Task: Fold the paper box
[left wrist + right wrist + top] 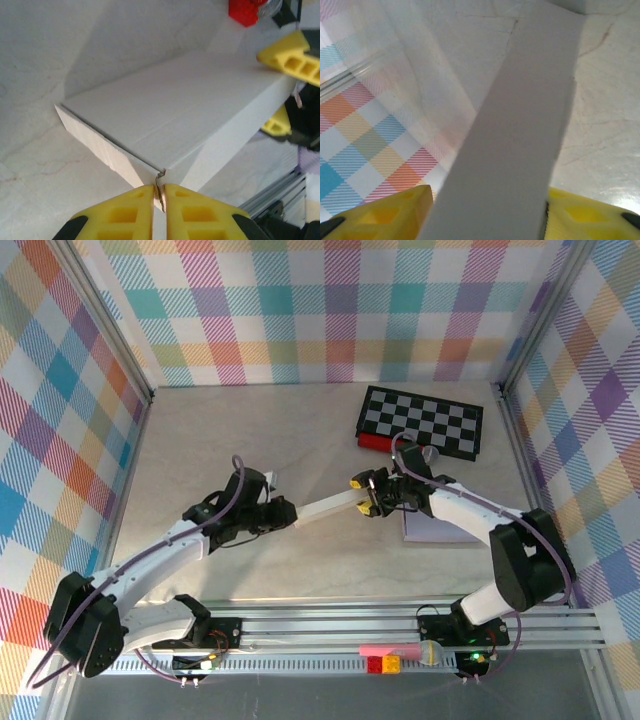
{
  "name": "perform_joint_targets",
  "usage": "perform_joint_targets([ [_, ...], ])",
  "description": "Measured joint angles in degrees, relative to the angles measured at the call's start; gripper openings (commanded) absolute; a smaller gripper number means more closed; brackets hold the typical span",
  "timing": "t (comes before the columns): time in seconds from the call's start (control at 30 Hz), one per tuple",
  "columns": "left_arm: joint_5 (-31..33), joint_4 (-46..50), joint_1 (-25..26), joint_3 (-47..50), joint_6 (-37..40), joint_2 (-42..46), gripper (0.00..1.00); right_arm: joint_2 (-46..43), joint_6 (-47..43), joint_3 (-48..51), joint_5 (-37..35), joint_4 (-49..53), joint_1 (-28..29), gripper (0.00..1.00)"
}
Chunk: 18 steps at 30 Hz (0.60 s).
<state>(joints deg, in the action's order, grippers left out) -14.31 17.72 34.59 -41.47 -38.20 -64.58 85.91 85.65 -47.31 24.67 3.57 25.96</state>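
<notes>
Left gripper is pinching the box by a corner flap mid-table, jaws nearly closed on the card. Right gripper is straddling the other end, can't tell if it's clamping. Should be squeezing evenly, keeping creases square. Checkerboard and red piece are sitting far right, not blocking

One paper box, one checkerboard

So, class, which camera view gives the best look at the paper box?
The left wrist view: the paper box shows its top face, side walls and the corner pinched by the left gripper. The top external view shows it as a small pale strip reaching to the right gripper. The right wrist view shows one flat panel.
</notes>
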Motion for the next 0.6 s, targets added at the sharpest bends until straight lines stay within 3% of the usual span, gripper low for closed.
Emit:
perform_joint_targets([
  [0.17,3.3,2.4,0.5,2.0,0.0,2.4,0.35,4.1,-5.8,2.9,3.1,-10.2,0.0,0.46],
  [0.37,2.8,2.4,-2.1,1.7,-1.0,2.5,0.38,15.6,-11.9,2.8,6.5,-19.2,0.0,0.61],
  [0.47,1.5,1.6,-5.2,1.3,-2.2,1.8,0.39,15.8,-14.7,0.6,6.1,-15.8,-0.4,0.76],
  [0.6,-0.3,0.9,-8.4,1.0,-3.5,1.8,0.38,11.5,-19.4,-2.5,1.9,-1.8,-0.1,0.81],
])
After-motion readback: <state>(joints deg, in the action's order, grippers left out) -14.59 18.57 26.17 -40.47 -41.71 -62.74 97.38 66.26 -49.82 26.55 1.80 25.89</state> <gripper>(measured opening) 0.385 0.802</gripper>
